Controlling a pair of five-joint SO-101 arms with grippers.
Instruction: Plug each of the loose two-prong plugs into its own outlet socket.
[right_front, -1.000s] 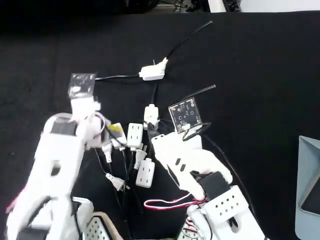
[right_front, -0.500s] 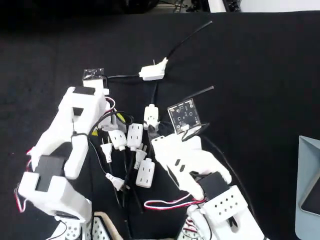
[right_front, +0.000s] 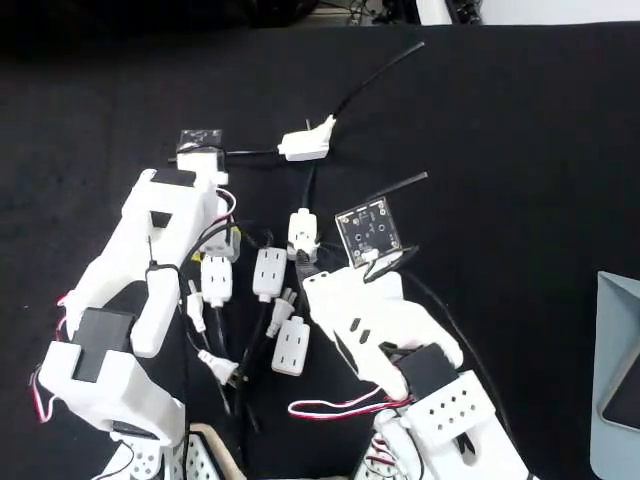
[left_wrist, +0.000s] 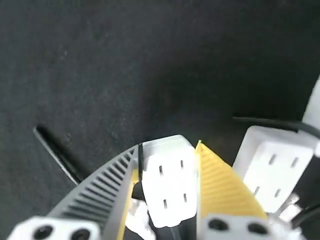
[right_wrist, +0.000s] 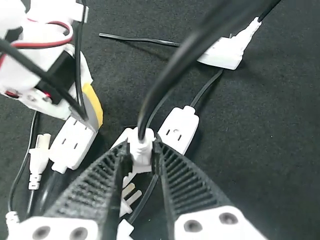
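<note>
— What has the left gripper (left_wrist: 168, 150) got?
— An outlet socket (left_wrist: 169, 192). It is clamped between the grey ridged finger and the yellow one, slots facing the wrist camera. A second socket (left_wrist: 272, 167) lies just beside the yellow finger.
— And the arm itself?
— The left arm (right_front: 130, 300) stretches up from the near edge and bends down at the wrist, so the held socket (right_front: 216, 277) sits among the cords. A loose plug (right_front: 195, 310) lies just beside it.
— Now the right side.
— The right gripper (right_wrist: 141, 150) is pinched tight on a white plug (right_wrist: 140, 156), whose black cord rises toward the camera. Another socket (right_wrist: 178, 127) lies near the fingertips.
— Its pose?
— The right arm (right_front: 380, 320) comes in from the lower right and slants toward the middle of the cluster.
— The surface?
— A black table (right_front: 520, 150). A white adapter (right_front: 305, 145) on a black cord lies farther back, and a grey-blue object (right_front: 615, 370) sits at the right edge.
</note>
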